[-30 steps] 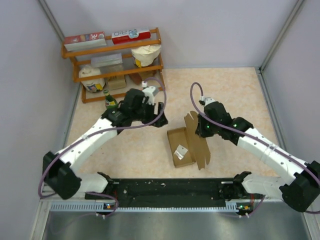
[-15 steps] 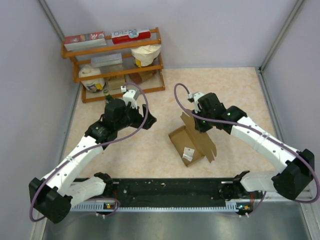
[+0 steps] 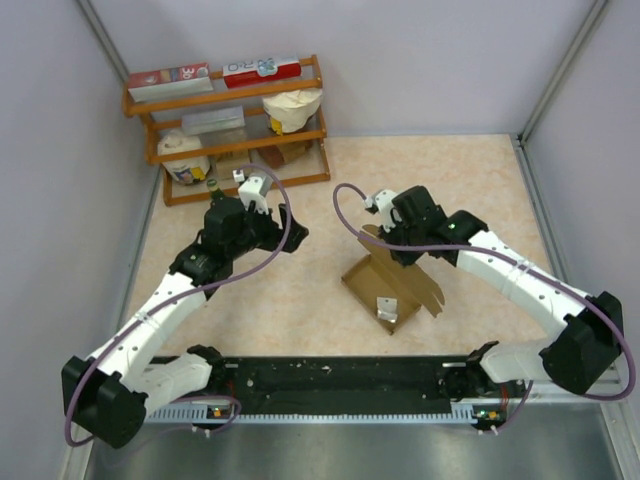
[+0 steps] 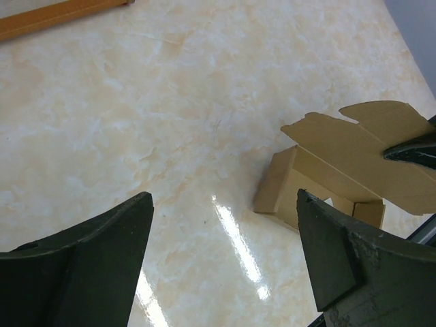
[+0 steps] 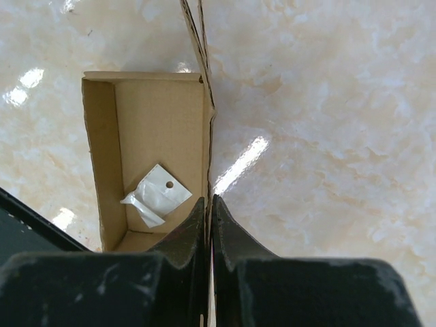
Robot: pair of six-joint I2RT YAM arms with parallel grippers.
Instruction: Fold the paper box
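Holding: the right gripper (image 5: pixel 210 204) is pinched tight on the thin edge of an upright panel of the paper box (image 5: pixel 153 136), with one finger on each face of the cardboard.
Right gripper from above: it (image 3: pixel 403 248) comes down on the far end of the box, with its arm reaching in from the right.
Box position: the paper box (image 3: pixel 392 283) sits on the table (image 3: pixel 300 300), a little right of centre and between the two arms.
Box shape: a shallow open tray lies flat with its walls up. A taller panel with scalloped flaps rises along one long side.
Box from the left wrist: it (image 4: pixel 340 160) shows at the right edge, with the flaps pointing up and away.
Sticker: a small white sticker (image 5: pixel 155 197) lies inside the tray near the end farthest from the right gripper. From above it (image 3: pixel 387 308) shows at the near end of the box.
Left gripper: it (image 4: pixel 223 197) has its fingers spread wide over bare table, with nothing between them.
Left gripper from above: it (image 3: pixel 283 233) is well apart from the box, to its left.
Shelf: an orange wooden shelf (image 3: pixel 225 97) stands at the far left corner against the wall and holds boxes, a bag and bottles.
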